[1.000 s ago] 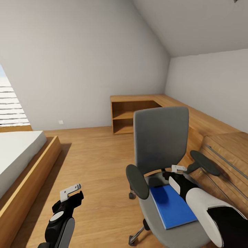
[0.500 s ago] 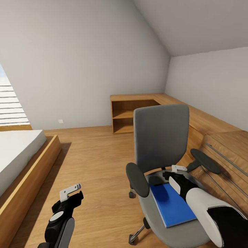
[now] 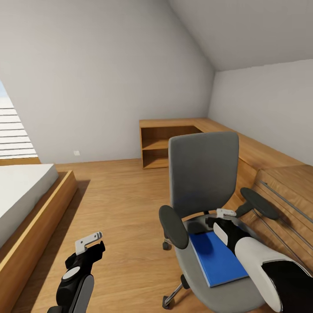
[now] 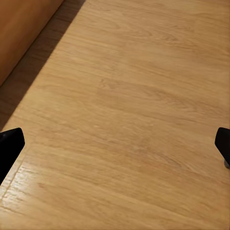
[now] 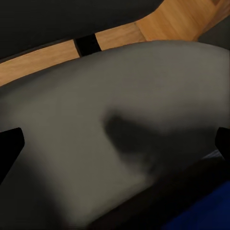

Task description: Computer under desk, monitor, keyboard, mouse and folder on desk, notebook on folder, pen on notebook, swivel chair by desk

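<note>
The folder (image 3: 217, 258) lay flat on the seat of the swivel chair (image 3: 203, 174), at abt 5 o'clock in the head view. The right gripper (image 3: 221, 216) hovered low over the seat just past the folder's far short edge, toward the backrest. In the right wrist view its two dark fingertips sat wide apart at the frame's sides w/ nothing btwn them but grey seat pad & a corner of blue (image 5: 206, 213). The left gripper (image 3: 89, 243) hung over bare wooden floor (image 4: 124, 110) at 7 o'clock, jaws likewise spread, holding nothing.

Step in hand, as I judged it: picking the folder off the chair. To do it well, pull the gripper back toward the near side so the far edge comes btwn the fingers, get one finger under the edge, pinch the thin edge rather than press on the cover, & lift slowly, since the castored chair could roll away.

Folder's long axis ran approx. 11-to-5 o'clock, near end pointing to the seat's front edge; pale edge along the near side.
</note>
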Motion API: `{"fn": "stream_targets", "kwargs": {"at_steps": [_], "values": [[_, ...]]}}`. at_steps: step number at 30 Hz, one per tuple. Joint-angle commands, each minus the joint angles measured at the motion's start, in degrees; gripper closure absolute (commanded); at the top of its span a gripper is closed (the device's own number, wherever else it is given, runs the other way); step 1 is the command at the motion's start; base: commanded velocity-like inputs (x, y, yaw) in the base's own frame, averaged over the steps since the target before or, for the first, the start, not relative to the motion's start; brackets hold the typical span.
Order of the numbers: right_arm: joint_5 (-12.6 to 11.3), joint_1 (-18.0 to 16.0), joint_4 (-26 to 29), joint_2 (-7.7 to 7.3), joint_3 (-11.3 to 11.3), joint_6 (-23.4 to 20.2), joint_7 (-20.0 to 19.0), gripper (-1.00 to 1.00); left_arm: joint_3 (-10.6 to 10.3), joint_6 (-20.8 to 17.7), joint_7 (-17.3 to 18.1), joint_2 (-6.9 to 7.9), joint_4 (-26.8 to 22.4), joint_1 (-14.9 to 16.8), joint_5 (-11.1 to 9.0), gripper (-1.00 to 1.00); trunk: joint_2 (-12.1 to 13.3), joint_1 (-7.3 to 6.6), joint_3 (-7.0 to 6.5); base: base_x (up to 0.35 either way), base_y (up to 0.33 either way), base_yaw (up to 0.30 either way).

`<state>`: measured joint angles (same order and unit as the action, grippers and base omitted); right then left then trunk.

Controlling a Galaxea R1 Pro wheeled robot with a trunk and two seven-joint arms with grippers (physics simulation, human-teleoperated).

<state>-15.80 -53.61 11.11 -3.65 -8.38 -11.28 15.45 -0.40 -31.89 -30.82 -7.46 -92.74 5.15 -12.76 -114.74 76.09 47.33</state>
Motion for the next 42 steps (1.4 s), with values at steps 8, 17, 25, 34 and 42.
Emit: {"fn": "stream_targets", "kwargs": {"at_steps": [8,17,25,34,42], "values": [[0.0,0.0,0.2,-0.04,-0.6,-4.5,0.0,-1.00,0.0,-0.1,-0.5,-0.01,-0.1,0.0,-0.6,-1.00,-1.6,0.87,0.77,0.000,0.000,0.000],[1.4,0.0,0.2,-0.03,-0.7,-4.7,0.0,-1.00,0.2,0.0,-0.6,0.08,-0.1,0.0,-0.6,-1.00,-1.6,0.87,0.77,0.000,0.000,0.000],[1.6,0.0,0.2,0.00,-0.7,-4.7,0.1,-1.00,2.0,0.0,-0.4,0.24,-0.1,0.0,-0.6,-1.00,-1.6,0.87,0.77,-0.001,0.000,0.000],[1.6,0.0,0.2,0.03,-0.7,-4.6,0.1,-1.00,2.5,-0.1,-0.4,0.25,-0.1,0.0,-0.6,-1.00,-1.6,0.87,0.77,-0.160,0.000,0.000],[1.6,0.0,0.2,0.01,-0.7,-4.5,0.2,-1.00,2.5,-0.1,-0.4,0.25,-0.1,0.0,-0.6,-1.00,-1.6,0.87,0.77,-0.098,0.000,0.000]]}}
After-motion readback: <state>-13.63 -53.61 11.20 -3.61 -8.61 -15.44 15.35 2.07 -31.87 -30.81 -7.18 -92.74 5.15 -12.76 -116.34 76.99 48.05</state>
